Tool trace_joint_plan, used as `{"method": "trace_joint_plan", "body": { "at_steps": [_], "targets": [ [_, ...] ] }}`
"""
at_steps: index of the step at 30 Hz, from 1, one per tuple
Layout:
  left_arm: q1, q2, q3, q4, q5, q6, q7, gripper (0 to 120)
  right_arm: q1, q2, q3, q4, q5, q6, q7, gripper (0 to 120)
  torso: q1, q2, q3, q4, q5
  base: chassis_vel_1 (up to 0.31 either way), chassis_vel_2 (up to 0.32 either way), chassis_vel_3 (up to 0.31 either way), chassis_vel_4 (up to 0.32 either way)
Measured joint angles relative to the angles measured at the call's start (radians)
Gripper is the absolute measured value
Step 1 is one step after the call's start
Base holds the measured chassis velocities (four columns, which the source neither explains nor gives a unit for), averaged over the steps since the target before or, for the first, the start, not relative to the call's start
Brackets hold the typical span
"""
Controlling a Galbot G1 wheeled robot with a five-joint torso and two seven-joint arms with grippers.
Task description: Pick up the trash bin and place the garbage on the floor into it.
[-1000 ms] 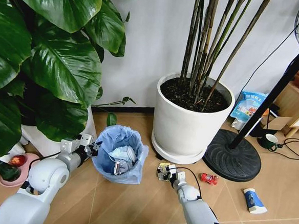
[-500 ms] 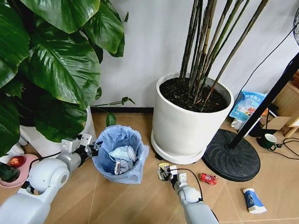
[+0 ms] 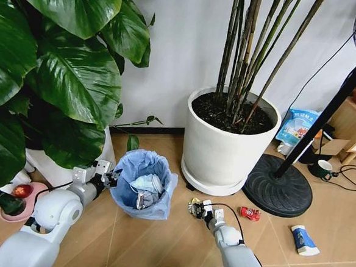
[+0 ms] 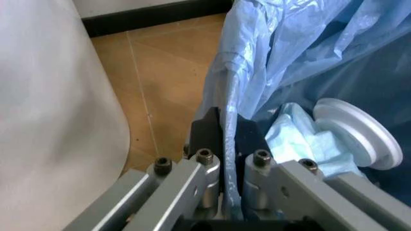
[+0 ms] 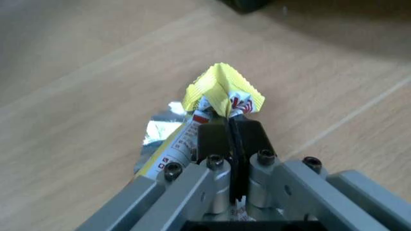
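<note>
Trash bin [image 3: 141, 185], small and dark with a crinkly light blue bag draped over its rim, stands on the herringbone wood floor [image 3: 176, 243] between a leafy plant's white pot [image 3: 65, 168] on the robot's left and a large white pot of tall stems [image 3: 225, 150] on its right. It sits close to both pots, with a narrow strip of floor on each side. Bare floor lies open in front of the bin, toward the robot. Inside the bin lie crumpled pale wrappers and a white round lid [image 4: 356, 132].

Left gripper [image 3: 107, 179] is at the bin's left rim. In the left wrist view its black fingers [image 4: 209, 132] are pressed together on the bag-covered rim, one inside and one outside.

Right gripper [image 3: 198, 209] is low over the floor, just right of the bin and in front of the large pot. In the right wrist view its fingers [image 5: 215, 139] are closed tight, pinching a crumpled yellow and silver wrapper [image 5: 218, 94].

Farther right, a small red packet [image 3: 249, 213] lies on the floor beside a black round stand base [image 3: 278, 190], and a blue-white packet [image 3: 303, 240] lies beyond it, well apart from the bin.
</note>
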Motion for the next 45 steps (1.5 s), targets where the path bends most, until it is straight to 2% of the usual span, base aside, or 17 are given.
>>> {"method": "trace_joint_plan", "body": {
  "at_steps": [6, 11, 16, 21, 27, 29, 32, 37, 42, 45],
  "targets": [
    [0.006, -0.002, 0.001, -0.002, 0.004, 0.001, -0.001, 0, -0.035, -0.027, -0.023, 0.157, 0.053, -0.006, -0.011, 0, 0.0, 0.0, -0.001, 0.0, -0.0005, 0.0, 0.0, 0.0, 0.0],
    [0.007, 0.0, 0.001, -0.001, 0.004, 0.003, -0.001, 0, -0.038, -0.034, -0.039, 0.214, 0.07, -0.001, -0.029, 0, 0.0, 0.0, -0.001, -0.0001, -0.0003, 0.0, 0.0, 0.0, 0.0],
    [0.007, 0.008, 0.0, 0.014, 0.002, 0.005, 0.002, 0, -0.067, -0.046, -0.052, 0.351, 0.163, -0.037, -0.044, 0, 0.0, 0.0, -0.001, 0.0, -0.0005, 0.0, 0.0, 0.0, 0.0],
    [0.005, 0.014, -0.002, 0.028, -0.003, 0.008, 0.009, 0, -0.106, -0.064, -0.033, 0.471, 0.217, -0.057, -0.04, 0, 0.0, 0.0, -0.001, 0.0, -0.0007, 0.0, 0.0, 0.0, 0.0],
    [0.002, 0.012, 0.011, 0.049, -0.004, 0.014, 0.013, 0, -0.179, -0.104, 0.01, 0.682, 0.276, -0.081, -0.038, 0, -0.001, 0.0, -0.001, -0.0002, -0.0007, 0.0, 0.0, 0.0, 0.0],
    [0.001, 0.011, 0.012, 0.051, -0.005, 0.014, 0.013, 0, -0.184, -0.106, 0.013, 0.697, 0.281, -0.083, -0.038, 0, -0.001, 0.0, -0.001, -0.0002, -0.0006, 0.0, 0.0, 0.0, 0.0],
    [-0.013, 0.008, 0.023, 0.064, -0.005, 0.015, 0.013, 0, -0.206, -0.122, 0.044, 0.817, 0.319, -0.107, -0.037, 0, -0.001, 0.001, -0.001, -0.0004, -0.0007, 0.0, 0.0, 0.0, 0.0],
    [-0.024, 0.006, 0.032, 0.073, -0.005, 0.015, 0.013, 0, -0.198, -0.134, 0.046, 0.888, 0.352, -0.137, -0.033, 0, -0.001, 0.001, -0.001, -0.0003, -0.0007, 0.0, 0.0, 0.0, 0.0],
    [-0.038, 0.001, 0.044, 0.091, -0.002, 0.005, 0.046, 0, -0.164, -0.158, 0.01, 0.992, 0.409, -0.187, -0.015, 0, -0.001, 0.001, -0.001, -0.0001, -0.0009, 0.0, 0.0, 0.0, 0.0],
    [-0.041, 0.004, 0.046, 0.102, -0.002, -0.007, 0.059, 0, -0.153, -0.167, -0.017, 1.01, 0.415, -0.195, -0.013, 0, -0.001, 0.001, -0.001, -0.0003, -0.0008, 0.0, 0.0, 0.0, 0.0]
  ]
}}
